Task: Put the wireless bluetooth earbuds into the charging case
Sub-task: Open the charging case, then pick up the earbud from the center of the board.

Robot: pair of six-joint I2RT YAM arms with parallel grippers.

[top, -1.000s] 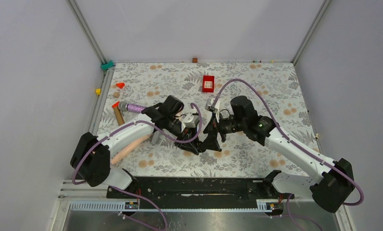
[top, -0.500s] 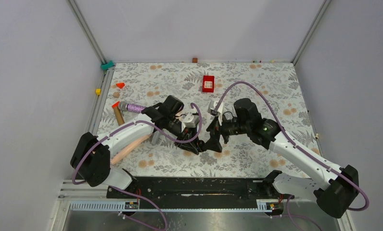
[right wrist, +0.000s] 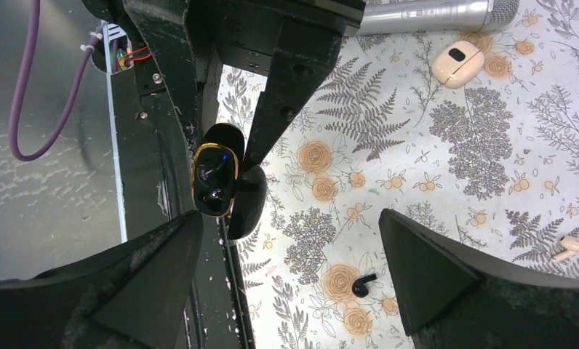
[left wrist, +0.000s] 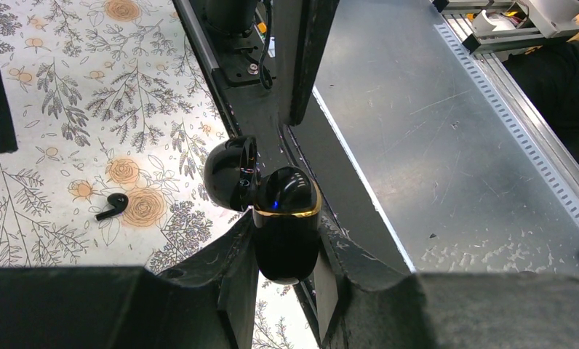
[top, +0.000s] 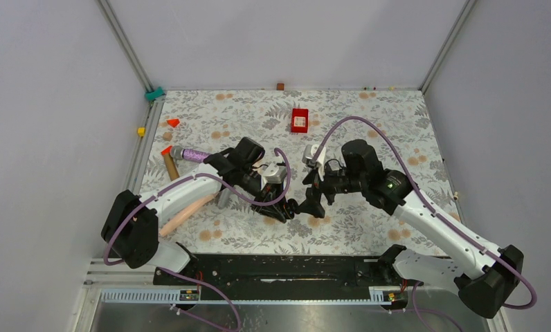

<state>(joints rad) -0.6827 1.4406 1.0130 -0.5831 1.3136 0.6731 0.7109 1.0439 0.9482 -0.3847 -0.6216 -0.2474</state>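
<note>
The charging case is a glossy black pebble with a gold rim, and its lid is swung open. My left gripper is shut on its body and holds it above the table's near edge. A blue light glows inside the case. One black earbud lies loose on the floral cloth, also visible from the left wrist as the earbud. My right gripper is open and empty, just right of the case and above that earbud. In the top view the two grippers nearly meet.
A red box sits at the back. A purple-bodied microphone, a wooden stick and a pink cylinder lie left. A beige case and white earbud lie near. The metal rail runs along the front.
My right arm has drawn back to the right, away from the case, with its jaws still wide. The left arm and the case have not moved.
</note>
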